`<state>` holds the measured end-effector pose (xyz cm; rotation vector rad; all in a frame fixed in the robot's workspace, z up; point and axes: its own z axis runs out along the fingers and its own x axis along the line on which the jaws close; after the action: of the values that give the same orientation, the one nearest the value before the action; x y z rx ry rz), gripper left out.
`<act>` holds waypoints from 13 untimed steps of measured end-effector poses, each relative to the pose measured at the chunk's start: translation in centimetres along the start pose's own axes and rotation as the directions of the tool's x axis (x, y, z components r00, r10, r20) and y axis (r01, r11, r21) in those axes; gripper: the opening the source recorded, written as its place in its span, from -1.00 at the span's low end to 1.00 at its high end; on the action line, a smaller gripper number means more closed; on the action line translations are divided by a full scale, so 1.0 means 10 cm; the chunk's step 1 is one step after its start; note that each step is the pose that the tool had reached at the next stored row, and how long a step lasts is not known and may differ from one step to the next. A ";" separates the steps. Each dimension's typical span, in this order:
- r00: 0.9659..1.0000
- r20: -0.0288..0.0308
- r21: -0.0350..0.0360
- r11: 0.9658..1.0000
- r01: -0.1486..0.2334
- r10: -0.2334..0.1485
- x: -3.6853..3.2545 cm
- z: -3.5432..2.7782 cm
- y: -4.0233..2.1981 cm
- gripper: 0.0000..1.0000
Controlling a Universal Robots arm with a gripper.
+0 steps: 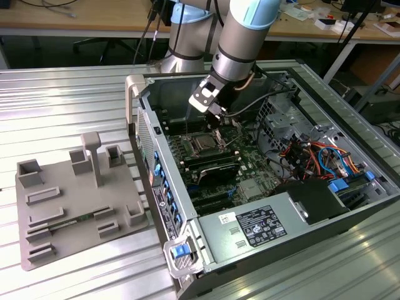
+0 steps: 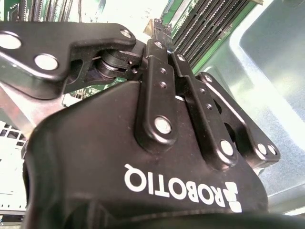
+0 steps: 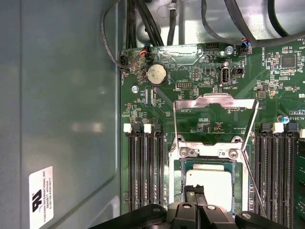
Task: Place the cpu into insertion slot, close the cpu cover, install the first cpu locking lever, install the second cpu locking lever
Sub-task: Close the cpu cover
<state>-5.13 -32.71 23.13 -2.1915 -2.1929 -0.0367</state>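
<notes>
The cpu [image 3: 212, 183], a silver-grey square, lies in the insertion slot [image 3: 177, 191] on the green motherboard; in the exterior view the slot [image 1: 203, 144] sits mid-board. The cpu cover [image 3: 214, 101] stands raised open from its hinge, and the board shows through its cut-out. Thin wire levers [image 3: 251, 176] stand up beside the slot. My gripper [image 3: 197, 191] hangs just over the near part of the cpu with its fingertips [image 2: 153, 45] pressed together and nothing between them. In the exterior view the gripper [image 1: 219, 125] is above the slot, inside the case.
Long black memory slots [image 3: 145, 176] flank the socket on both sides. Black cables [image 3: 143, 24] hang at the board's far edge, next to a coin battery [image 3: 156, 74]. The grey case wall [image 3: 62, 105] is close by. A grey fixture plate [image 1: 75, 200] lies outside the case.
</notes>
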 end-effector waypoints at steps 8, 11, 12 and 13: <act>1.000 0.000 0.000 1.000 0.000 0.000 -0.008 -0.002 0.013 -0.79; 1.000 0.000 0.000 1.000 0.000 0.000 -0.010 -0.002 0.020 -0.79; 1.000 0.000 0.000 1.000 0.000 0.000 -0.010 -0.002 0.022 -0.79; 1.000 0.000 0.000 1.000 0.000 0.000 -0.011 -0.002 0.026 -0.79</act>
<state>-4.87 -32.82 23.14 -2.1914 -2.1931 -0.0366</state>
